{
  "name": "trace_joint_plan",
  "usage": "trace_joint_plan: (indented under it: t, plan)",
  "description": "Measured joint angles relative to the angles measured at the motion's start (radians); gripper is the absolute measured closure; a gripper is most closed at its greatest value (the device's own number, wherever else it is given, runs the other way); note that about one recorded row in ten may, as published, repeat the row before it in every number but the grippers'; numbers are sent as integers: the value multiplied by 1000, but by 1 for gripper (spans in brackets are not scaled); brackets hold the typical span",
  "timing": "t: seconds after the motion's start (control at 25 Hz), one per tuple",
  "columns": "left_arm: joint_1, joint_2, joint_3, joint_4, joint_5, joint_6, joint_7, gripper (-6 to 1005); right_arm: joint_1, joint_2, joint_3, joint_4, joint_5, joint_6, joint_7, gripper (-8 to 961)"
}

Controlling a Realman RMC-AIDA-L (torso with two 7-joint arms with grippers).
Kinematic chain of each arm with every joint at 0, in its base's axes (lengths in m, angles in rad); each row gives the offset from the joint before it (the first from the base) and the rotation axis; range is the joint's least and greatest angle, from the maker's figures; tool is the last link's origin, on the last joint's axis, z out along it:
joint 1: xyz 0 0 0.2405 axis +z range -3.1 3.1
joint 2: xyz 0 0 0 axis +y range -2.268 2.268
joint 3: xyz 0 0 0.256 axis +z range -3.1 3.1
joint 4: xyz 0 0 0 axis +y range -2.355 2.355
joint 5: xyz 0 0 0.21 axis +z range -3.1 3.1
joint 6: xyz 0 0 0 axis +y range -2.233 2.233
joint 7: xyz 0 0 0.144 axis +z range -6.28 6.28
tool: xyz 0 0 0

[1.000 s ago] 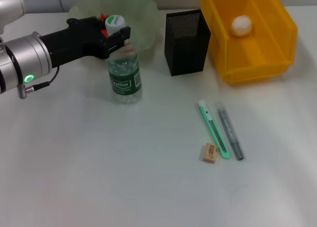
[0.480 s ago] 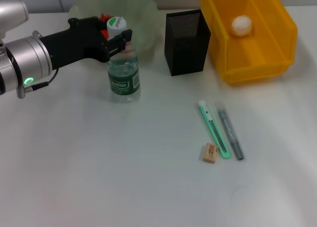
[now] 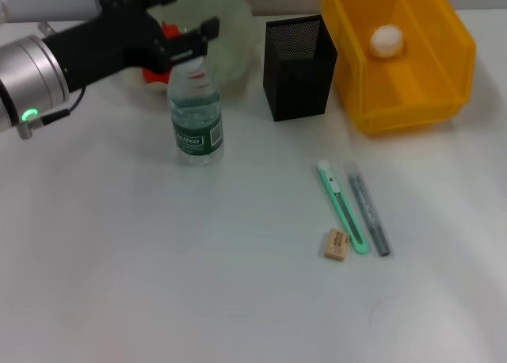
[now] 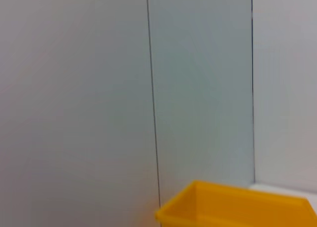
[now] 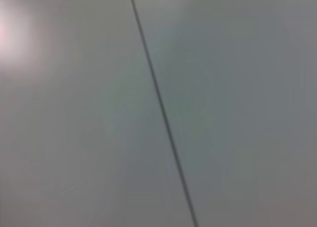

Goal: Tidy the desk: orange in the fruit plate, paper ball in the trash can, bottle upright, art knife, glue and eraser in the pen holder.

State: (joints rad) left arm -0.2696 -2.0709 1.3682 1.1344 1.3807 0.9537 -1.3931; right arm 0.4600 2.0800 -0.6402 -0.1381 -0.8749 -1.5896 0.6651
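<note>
Clear plastic water bottle (image 3: 196,117) stands upright on the white counter (image 3: 158,260) with my left gripper (image 3: 184,32) just above its cap, fingers spread apart and holding nothing, while the art knife (image 3: 342,206), glue (image 3: 369,213) and eraser (image 3: 337,245) lie together near the black mesh pen holder (image 3: 299,68).

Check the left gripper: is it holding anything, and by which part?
Nothing. The left gripper is open above the upright water bottle, its fingers clear of the cap. The right gripper is not in view.
</note>
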Motion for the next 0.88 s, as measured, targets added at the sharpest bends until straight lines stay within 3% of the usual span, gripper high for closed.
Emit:
trace_joint_plan:
  t: [0.16,0.2,0.28,0.32,0.4,0.44,0.48,0.52,0.56,0.64,0.68,0.72,0.76,0.84,0.88]
  plan:
    - [-10,0,-9,1,-71,15,54,225,0,-1,-2,-149,-218,19,197,288]
    - [-14,0,-11,1,-85,16,69,222,3,-1,-2,-210,-292,32,281,288]
    - [-24,1,-23,3,-101,14,87,216,33,0,-26,-430,-563,51,650,288]
    - [-24,1,-23,3,-101,14,87,217,33,0,-26,-430,-563,51,650,288]
    - [-34,1,-46,4,-104,11,93,219,44,1,-84,-555,-654,32,856,287]
    - [-47,3,-107,-1,-102,22,95,220,46,3,-122,-622,-689,27,957,287]
    - [-47,3,-107,-1,-102,22,95,221,46,3,-122,-622,-689,27,957,287]
    - [-51,4,-148,2,-101,34,96,222,41,6,-208,-765,-751,31,1161,287]
    - [-51,5,-161,5,-102,38,96,222,41,6,-208,-765,-751,31,1161,288]
    - [-51,5,-223,9,-100,58,101,222,23,11,-336,-970,-855,50,1453,291]
    - [-51,5,-223,9,-100,58,101,222,23,11,-336,-970,-855,50,1453,293]
    - [-51,6,-248,4,-97,61,105,222,14,12,-412,-1083,-958,89,1636,294]
    - [-51,6,-252,2,-96,61,106,222,14,12,-412,-1083,-958,89,1636,300]
    - [-54,11,-304,-12,-68,61,108,222,35,12,-472,-1158,-1120,115,1894,313]
    - [-54,11,-304,-12,-68,61,108,222,35,12,-472,-1158,-1120,115,1894,319]
